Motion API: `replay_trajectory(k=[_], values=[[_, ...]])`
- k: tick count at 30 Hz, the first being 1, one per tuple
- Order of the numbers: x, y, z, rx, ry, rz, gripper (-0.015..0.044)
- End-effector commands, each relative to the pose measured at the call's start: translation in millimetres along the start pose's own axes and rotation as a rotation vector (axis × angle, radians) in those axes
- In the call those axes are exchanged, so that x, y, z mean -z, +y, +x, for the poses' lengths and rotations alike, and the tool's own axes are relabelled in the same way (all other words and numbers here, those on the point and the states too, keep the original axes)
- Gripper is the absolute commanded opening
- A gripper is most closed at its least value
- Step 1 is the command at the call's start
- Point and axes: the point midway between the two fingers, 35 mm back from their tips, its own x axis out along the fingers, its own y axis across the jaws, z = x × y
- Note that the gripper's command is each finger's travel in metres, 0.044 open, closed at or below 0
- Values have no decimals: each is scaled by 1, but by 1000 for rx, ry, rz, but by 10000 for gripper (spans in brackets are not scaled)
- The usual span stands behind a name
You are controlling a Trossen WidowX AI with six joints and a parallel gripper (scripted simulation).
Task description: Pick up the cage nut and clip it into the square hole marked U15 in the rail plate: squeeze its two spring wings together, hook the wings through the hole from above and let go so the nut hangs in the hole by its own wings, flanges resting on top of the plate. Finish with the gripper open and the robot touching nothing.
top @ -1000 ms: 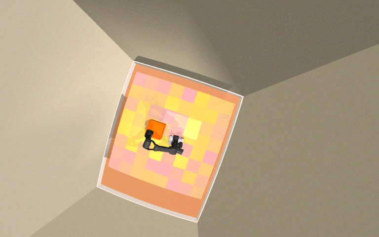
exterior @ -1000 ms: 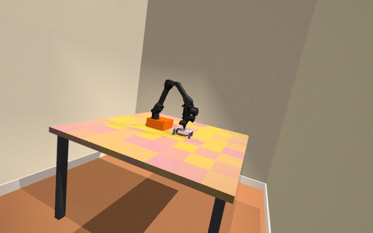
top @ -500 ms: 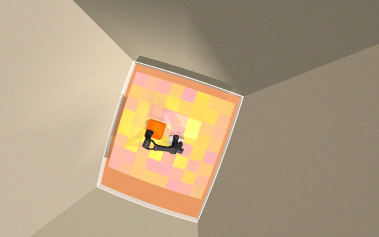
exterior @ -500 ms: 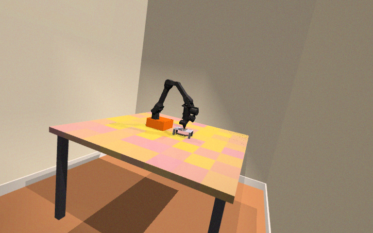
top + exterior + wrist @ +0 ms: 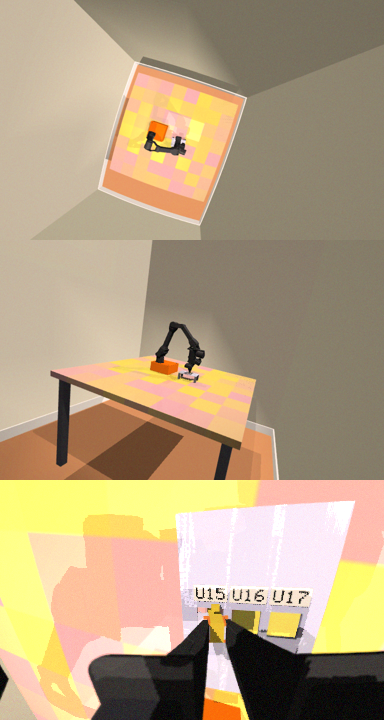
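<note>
Cage nut (image 5: 216, 624), orange and yellow: clamped between the fingertips of the black gripper (image 5: 190, 369) (image 5: 215, 625), at the position labelled U15; how deeply its wings sit is hard to make out. Rail plate (image 5: 189, 373) (image 5: 265, 545), pale, on short legs, with U16 and U17 openings alongside. Orange block (image 5: 158, 131) (image 5: 164, 367), under the arm's base. Patchwork table (image 5: 158, 172) (image 5: 158, 392), pink and yellow, supporting all.

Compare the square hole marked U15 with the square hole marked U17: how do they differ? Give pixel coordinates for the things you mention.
The U15 square hole in the pale metal rail plate (image 5: 184, 373) (image 5: 260, 545) has the small yellow-and-orange cage nut (image 5: 216, 625) at it; the U17 square hole (image 5: 284, 624) has none. The black claw's (image 5: 190, 371) (image 5: 217, 621) tips partly hide U15, but leave U17 in view. Both sit below printed labels.
</note>
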Motion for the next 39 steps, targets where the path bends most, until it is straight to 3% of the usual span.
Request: replay_trajectory(k=[1,39], values=[[0,0,-1,9,-3,5,35],[0,4,1,106,-2,6,35]])
